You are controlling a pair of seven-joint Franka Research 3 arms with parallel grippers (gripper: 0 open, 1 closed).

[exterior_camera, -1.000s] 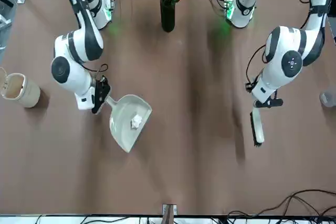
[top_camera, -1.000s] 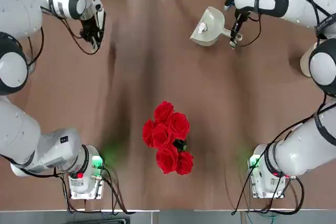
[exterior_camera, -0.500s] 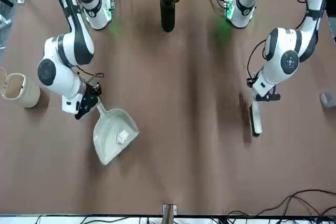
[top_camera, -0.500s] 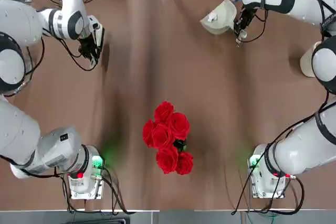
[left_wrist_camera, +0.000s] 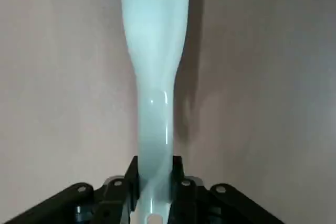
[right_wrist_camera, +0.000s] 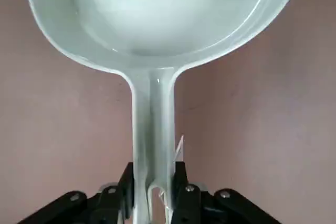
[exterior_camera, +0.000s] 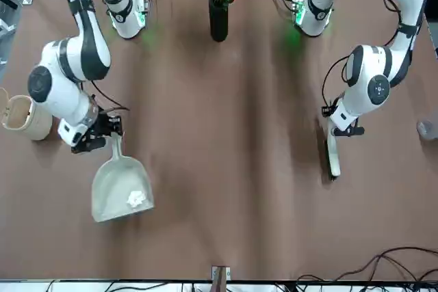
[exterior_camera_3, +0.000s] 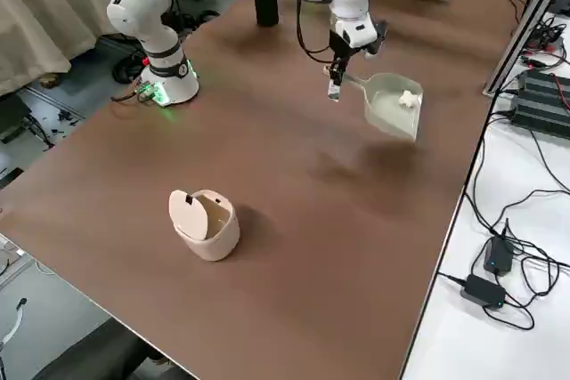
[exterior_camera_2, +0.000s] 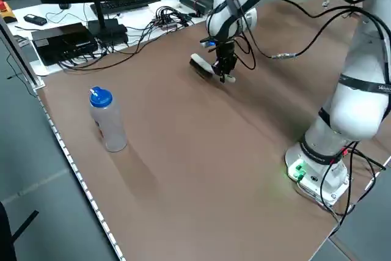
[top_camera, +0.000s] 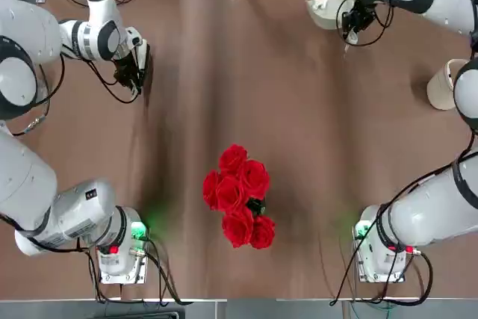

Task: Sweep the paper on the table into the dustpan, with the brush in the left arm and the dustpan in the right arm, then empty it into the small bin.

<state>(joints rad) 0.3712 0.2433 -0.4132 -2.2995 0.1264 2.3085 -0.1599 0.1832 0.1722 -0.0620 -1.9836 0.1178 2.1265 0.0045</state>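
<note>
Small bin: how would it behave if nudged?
The bin would probably slide or tip rather than crumple, as its thick wall looks stiff. Its round body might roll once tipped. It is likely light, since its open mouth shows a hollow inside.

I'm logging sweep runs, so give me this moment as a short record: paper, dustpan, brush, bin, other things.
paper: white scrap, lying in the dustpan
dustpan: raised off the table, handle in right gripper, scoop not over the bin
brush: handle in left gripper, away from the dustpan
small bin: upright, lid open
other things: red roses in dark vase; bottle
</note>
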